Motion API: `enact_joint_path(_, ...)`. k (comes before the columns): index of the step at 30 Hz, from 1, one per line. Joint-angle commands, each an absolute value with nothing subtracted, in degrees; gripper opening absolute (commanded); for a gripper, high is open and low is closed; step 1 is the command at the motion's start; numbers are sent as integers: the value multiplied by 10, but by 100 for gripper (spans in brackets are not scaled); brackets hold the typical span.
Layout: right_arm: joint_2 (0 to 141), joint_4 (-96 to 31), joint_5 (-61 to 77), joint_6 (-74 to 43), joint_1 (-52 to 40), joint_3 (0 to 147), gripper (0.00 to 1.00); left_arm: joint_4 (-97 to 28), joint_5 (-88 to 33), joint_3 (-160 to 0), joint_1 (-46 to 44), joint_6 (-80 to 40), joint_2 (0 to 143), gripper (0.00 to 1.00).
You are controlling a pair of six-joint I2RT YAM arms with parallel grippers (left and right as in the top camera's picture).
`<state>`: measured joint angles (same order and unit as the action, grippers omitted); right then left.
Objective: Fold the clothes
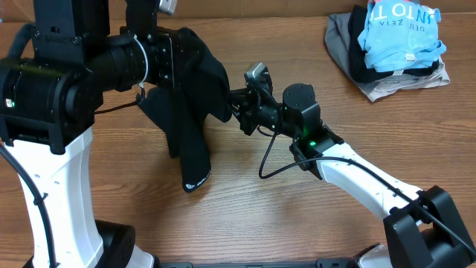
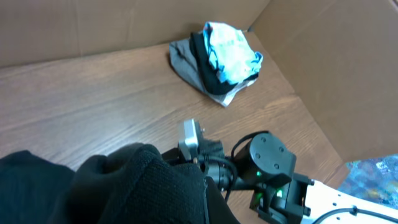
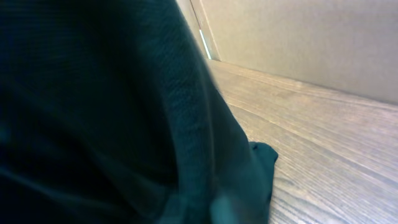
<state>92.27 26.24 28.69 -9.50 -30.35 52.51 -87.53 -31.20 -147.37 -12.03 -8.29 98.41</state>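
We see a wooden worktop (image 1: 297, 216) from above, with two robot arms meeting over its left-centre. The black T-shirt (image 1: 190, 112) hangs bunched between them, lifted off the worktop at its top and draping down so that its lower end, bearing a small white mark, rests on the wood. The left arm reaches in from the left at shirt height, and its fingers (image 1: 178, 59) are buried in the upper folds of the shirt; the cloth hangs from that point, so they appear clamped on it, though the fingers themselves are hidden. The right arm reaches in from the lower right, and its fingers (image 1: 234, 108) meet the shirt's right edge; we cannot tell whether they are apart or together, because cloth covers them. In the right wrist view, dark fabric fills most of the frame, with a corner of the shirt lying on the wood. In the far right corner of the worktop, well apart from the arms, sits a pile of clothes (image 1: 387, 48): a light blue shirt (image 1: 401, 33) with white lettering on top of grey and beige garments.
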Motion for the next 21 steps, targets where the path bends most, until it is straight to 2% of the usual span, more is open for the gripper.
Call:
enact_joint_path(1,920,259,275,-126,-285,537,4,-878,-294,-1487,-128,-57,976,4)
enact_joint_path(6,868,203,285,-140,-232,538,4,-891,-220,-1487,-127,-36,976,4)
enact_joint_path(9,815,113,284,-123,-197,554,4,-891,-176,-1487,-125,-17,976,4)
enact_joint_path(14,743,-112,217,-40,-157,644,4,-891,-88,-1487,-106,-14,976,4)
enact_joint_path(21,730,-407,134,18,-152,853,4,-887,-8,-1487,-97,-12,966,4)
